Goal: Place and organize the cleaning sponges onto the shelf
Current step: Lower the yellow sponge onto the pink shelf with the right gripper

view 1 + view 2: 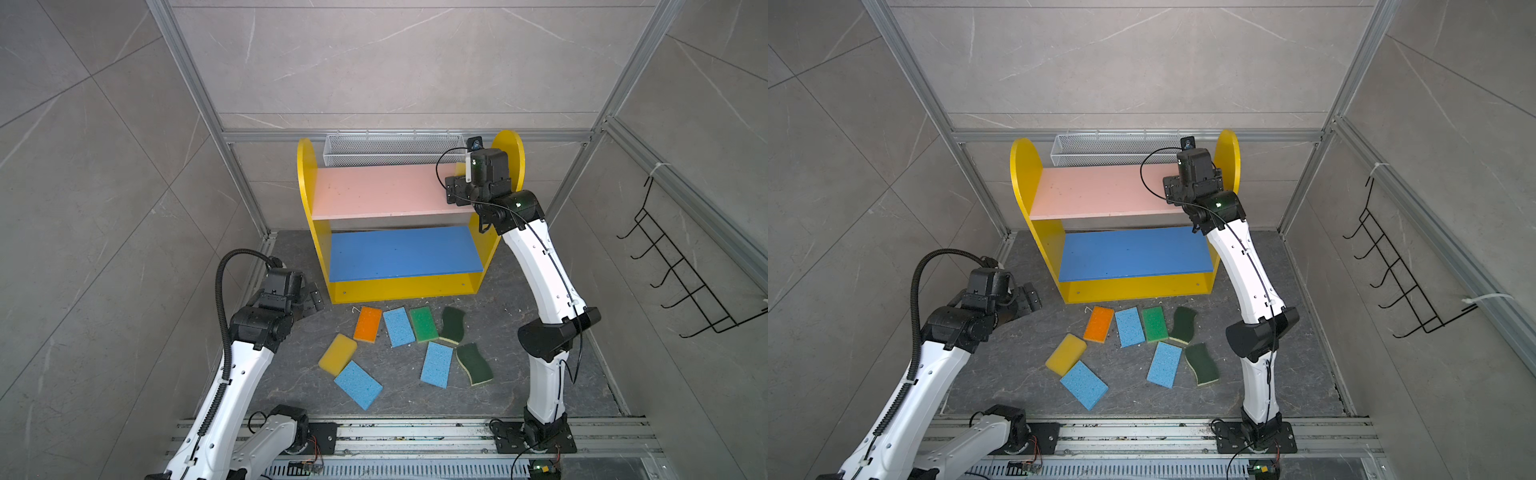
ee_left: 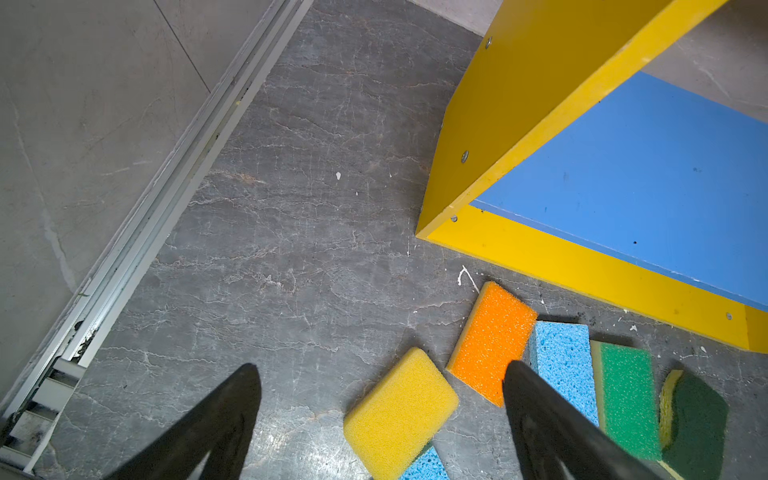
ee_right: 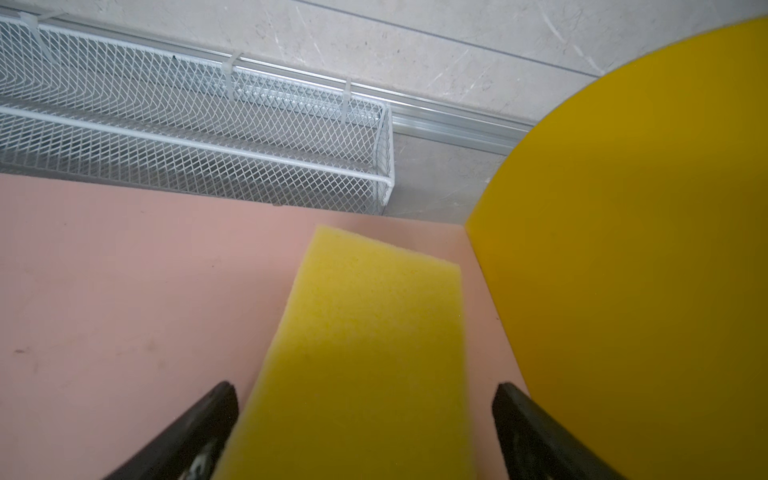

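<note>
Sponges [image 1: 398,327]: eight lie on the floor [image 1: 401,395] before the shelf [image 1: 305,174]; one yellow sponge [image 3: 361,324] rests on its pink board [image 3: 124,291] between the right gripper's [image 3: 365,386] spread jaws, ungripped. Left gripper [image 2: 381,366] hovers wide open, empty.

White mesh basket [image 1: 392,151] (zip-tied), black wire hook rack [image 1: 683,261], grey marbled floor [image 1: 407,399]

yellow sponge [image 3: 361,353], pink board [image 3: 124,291], blue board [image 1: 403,253]

Grey tiled walls [image 1: 374,62], dark, perhaps stone floor [image 1: 407,401]
</note>
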### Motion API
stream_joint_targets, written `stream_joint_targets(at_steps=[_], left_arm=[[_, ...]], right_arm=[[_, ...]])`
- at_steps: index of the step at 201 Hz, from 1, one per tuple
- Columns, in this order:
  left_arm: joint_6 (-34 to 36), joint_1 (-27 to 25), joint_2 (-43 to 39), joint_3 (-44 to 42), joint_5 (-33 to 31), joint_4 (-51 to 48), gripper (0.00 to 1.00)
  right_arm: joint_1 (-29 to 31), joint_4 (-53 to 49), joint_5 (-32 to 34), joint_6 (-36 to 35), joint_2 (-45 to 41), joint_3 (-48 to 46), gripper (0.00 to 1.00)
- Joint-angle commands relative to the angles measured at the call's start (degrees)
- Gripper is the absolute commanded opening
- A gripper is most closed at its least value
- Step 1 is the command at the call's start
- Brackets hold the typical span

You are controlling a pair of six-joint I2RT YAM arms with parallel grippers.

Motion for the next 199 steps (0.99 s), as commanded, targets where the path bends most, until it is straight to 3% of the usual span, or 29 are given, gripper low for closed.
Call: stream_joint_targets(at_steps=[1, 64, 199], left_arm=[[0.64, -0.08, -0.88, 0.88, -1.29, 0.44, 0.94], [0.8, -0.12, -1.36, 0.88, -1.26, 0.04, 0.94], [1.24, -0.1, 0.05, 2.43, -1.3, -1.3, 0.94]], right_arm=[[-0.14, -2.66, 1.31, 1.47, -0.09, 2.14, 0.96], [-0.15, -5.85, 0.63, 3.61, -0.02, 2.2, 0.91], [-1.11, -9.57, -0.47, 7.17, 1.69, 3.67, 0.96]])
